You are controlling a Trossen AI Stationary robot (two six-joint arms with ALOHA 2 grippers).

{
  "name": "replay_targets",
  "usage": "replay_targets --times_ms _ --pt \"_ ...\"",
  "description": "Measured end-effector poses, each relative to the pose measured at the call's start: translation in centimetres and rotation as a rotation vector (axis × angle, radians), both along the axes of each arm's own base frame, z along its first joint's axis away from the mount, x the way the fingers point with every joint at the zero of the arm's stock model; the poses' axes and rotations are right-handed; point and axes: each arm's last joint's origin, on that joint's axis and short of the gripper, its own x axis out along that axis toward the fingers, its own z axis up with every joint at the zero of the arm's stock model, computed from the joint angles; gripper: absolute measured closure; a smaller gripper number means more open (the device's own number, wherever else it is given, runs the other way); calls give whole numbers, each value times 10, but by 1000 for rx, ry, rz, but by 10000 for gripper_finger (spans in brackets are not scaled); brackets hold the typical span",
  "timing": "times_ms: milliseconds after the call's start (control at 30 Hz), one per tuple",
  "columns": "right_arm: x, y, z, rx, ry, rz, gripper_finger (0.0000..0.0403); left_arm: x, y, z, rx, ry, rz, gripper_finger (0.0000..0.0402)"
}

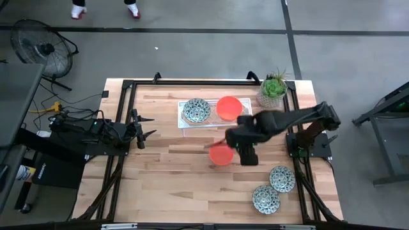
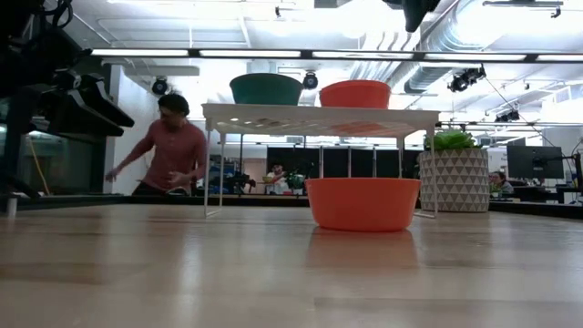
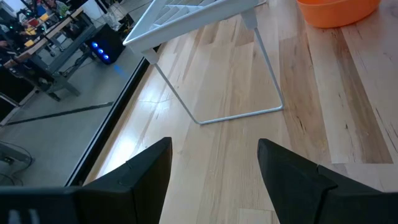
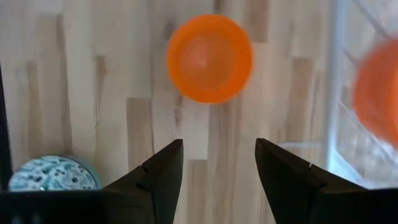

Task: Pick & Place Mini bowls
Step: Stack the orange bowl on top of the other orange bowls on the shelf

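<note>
A potted plant (image 1: 274, 89) is sitting at the table's (image 1: 166, 191) far right corner, just beside a white wire rack (image 1: 186, 121). The rack is carrying two bowls side by side: a mosaic bowl (image 1: 196, 110) and an orange bowl (image 1: 229, 107). Two more mosaic bowls (image 1: 273, 189) are lying on the bare wood near the right front edge, close together. In the room beyond, a person (image 2: 173, 150) is leaning forward (well away from the table).

A second orange bowl, the loose bowl (image 1: 221, 154), is standing upright on the wood in front of the rack. The right gripper (image 1: 238, 151) is hovering over the table just beside it, fingers spread and holding nothing; its wrist view is showing the bowl ahead of the fingertips, apart from them. The left gripper (image 1: 148, 126) is waiting at the left edge, likewise spread and empty.
</note>
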Motion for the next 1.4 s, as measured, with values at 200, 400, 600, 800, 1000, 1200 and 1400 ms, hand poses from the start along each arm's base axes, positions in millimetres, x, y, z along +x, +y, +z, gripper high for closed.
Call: replay_targets --times_ms 200,400,600,800,1000,1200,1400 --pt "20 35 -26 -51 15 235 216 0 0 0 0 0 0 169" --pt "41 48 -49 -48 17 267 223 0 0 0 0 0 0 169" --pt "68 58 -80 -15 -5 260 226 0 0 0 0 0 0 169" --pt "87 65 -110 24 10 219 227 0 0 0 0 0 0 169" --pt "96 62 -134 50 70 82 226 0 0 0 0 0 0 169" --pt "102 53 -143 78 90 -108 226 0 0 0 0 0 0 169" --pt "112 43 -160 111 113 -305 226 0 0 0 0 0 0 169"
